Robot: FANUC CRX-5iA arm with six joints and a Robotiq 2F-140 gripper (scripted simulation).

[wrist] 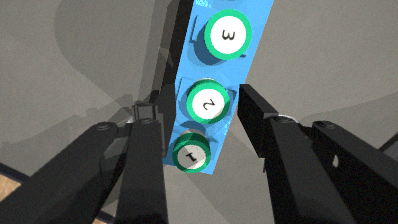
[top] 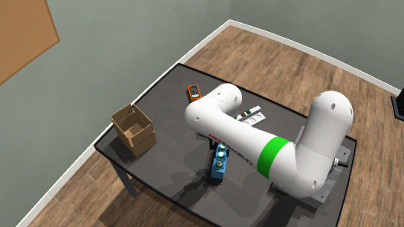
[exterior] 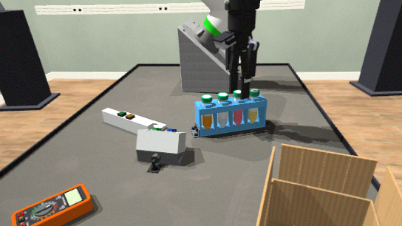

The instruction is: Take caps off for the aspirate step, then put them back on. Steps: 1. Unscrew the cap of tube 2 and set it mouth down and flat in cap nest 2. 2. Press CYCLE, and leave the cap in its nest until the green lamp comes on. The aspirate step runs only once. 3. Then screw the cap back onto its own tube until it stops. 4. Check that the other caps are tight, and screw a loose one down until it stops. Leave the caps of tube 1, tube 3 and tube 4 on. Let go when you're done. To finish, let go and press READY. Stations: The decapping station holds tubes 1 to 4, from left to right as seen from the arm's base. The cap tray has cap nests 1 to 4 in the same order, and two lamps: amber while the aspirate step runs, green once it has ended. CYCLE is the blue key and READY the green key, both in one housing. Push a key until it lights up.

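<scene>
A blue rack [exterior: 230, 114] holds several tubes with green-rimmed white caps. In the wrist view I look down on caps 1 [wrist: 190, 152], 2 [wrist: 208, 102] and 3 [wrist: 228, 35], all sitting on their tubes. My gripper [wrist: 207, 99] is open and straddles cap 2, with a gap between the cap and each finger. In the exterior view the gripper [exterior: 242, 79] hangs upright with its fingertips at cap 2 [exterior: 237, 94]. The white cap tray [exterior: 129, 120] with its two lamps lies to the left, and no lamp looks lit. The key housing [exterior: 160, 145] carries the green key [exterior: 158, 128] and the blue key [exterior: 171, 129].
An open cardboard box [exterior: 321, 187] stands near the table's front right corner in the exterior view. An orange multimeter [exterior: 52, 207] lies at the front left. My grey base pedestal [exterior: 201, 63] stands behind the rack. In the top view my arm hides part of the rack [top: 220, 163].
</scene>
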